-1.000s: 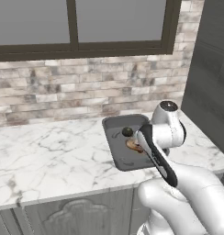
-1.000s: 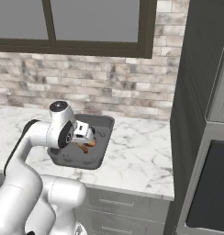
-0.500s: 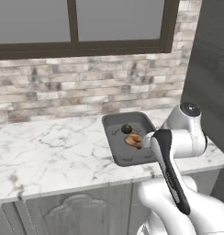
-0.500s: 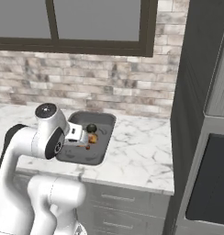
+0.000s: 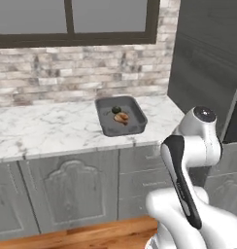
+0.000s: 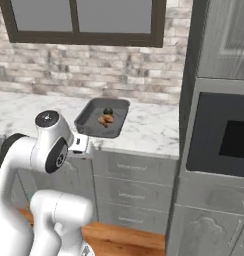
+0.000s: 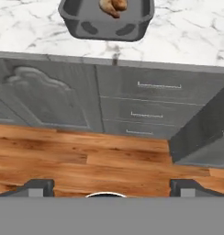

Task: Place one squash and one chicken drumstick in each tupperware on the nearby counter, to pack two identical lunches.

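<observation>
On the marble bench (image 5: 42, 131), near its front edge, sits the dark grey tupperware (image 5: 132, 127) with a round dark squash (image 5: 116, 110) and a golden-tan drumstick (image 5: 121, 117) lying just beside each other inside it. Below are grey cabinets (image 7: 132, 112) and a wood floor (image 7: 86, 165). Hand (image 7: 111, 186) is off the bench, looking out over that floor, fingers (image 7: 38, 187) spread wide and holding nothing.

Both base views look forward from behind the arm (left, right), sharing the grey tupperware (image 5: 120, 116) (image 6: 102, 118) at 12 o'clock; the hand view faces down, tupperware (image 7: 107, 23) again at 12.
</observation>
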